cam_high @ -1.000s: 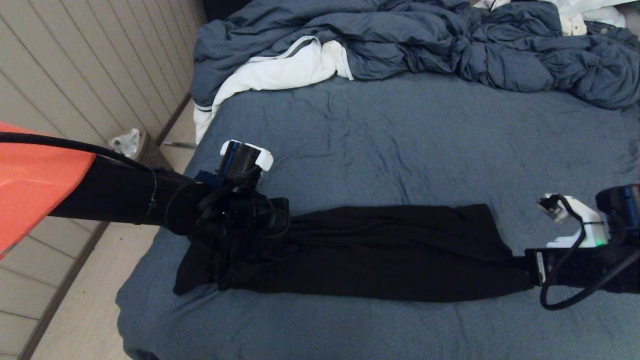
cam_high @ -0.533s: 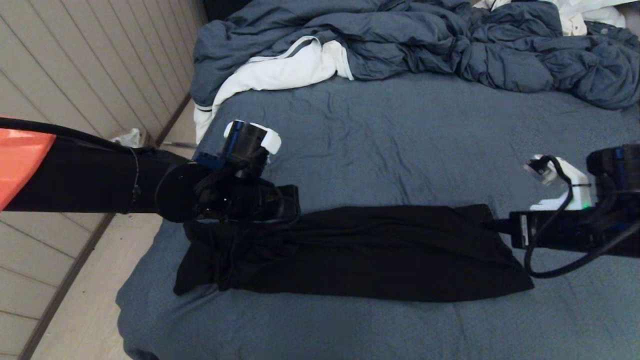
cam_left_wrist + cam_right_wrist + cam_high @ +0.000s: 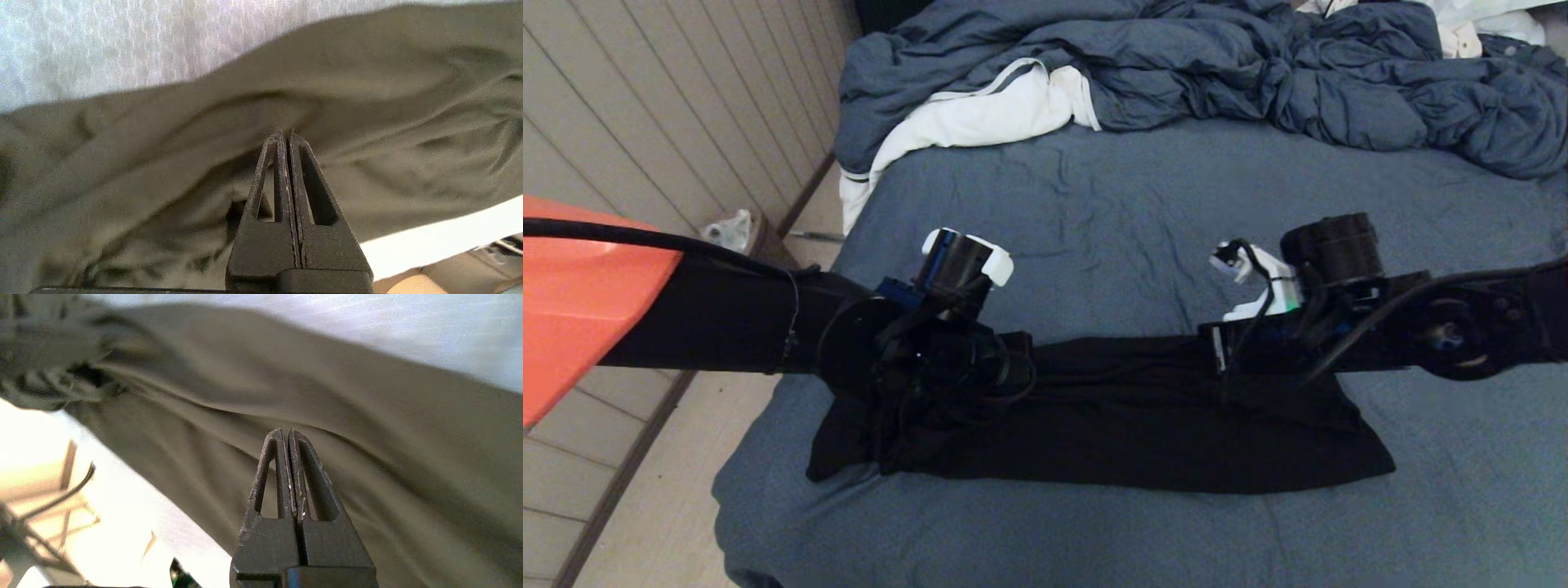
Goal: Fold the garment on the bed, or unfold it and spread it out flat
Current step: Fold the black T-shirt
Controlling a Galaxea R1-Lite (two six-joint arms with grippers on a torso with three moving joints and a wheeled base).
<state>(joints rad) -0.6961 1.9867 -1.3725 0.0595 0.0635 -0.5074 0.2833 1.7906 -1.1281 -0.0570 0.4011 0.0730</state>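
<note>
The garment [image 3: 1135, 433] lies as a long black strip folded lengthwise across the near part of the bed [image 3: 1176, 220]. No print shows. My left gripper [image 3: 1023, 363] is over the strip's left part, near its far edge, and is shut. In the left wrist view the left gripper [image 3: 284, 134] has its tips against the dark cloth [image 3: 367, 81], with nothing seen between the jaws. My right gripper [image 3: 1213, 359] reaches in over the strip's right half at the far edge. In the right wrist view the right gripper [image 3: 286, 432] is shut and empty above the cloth [image 3: 204, 375].
A crumpled blue-grey duvet [image 3: 1258, 73] and a white cloth [image 3: 980, 114] are piled at the far end of the bed. The bed's left edge [image 3: 768, 425] drops to a tiled floor, where a small bin [image 3: 739, 233] stands by the panelled wall.
My right gripper has travelled from the strip's right end leftward and farther in, to above its right half. The left gripper has shifted a little to the right. The garment has kept its shape.
</note>
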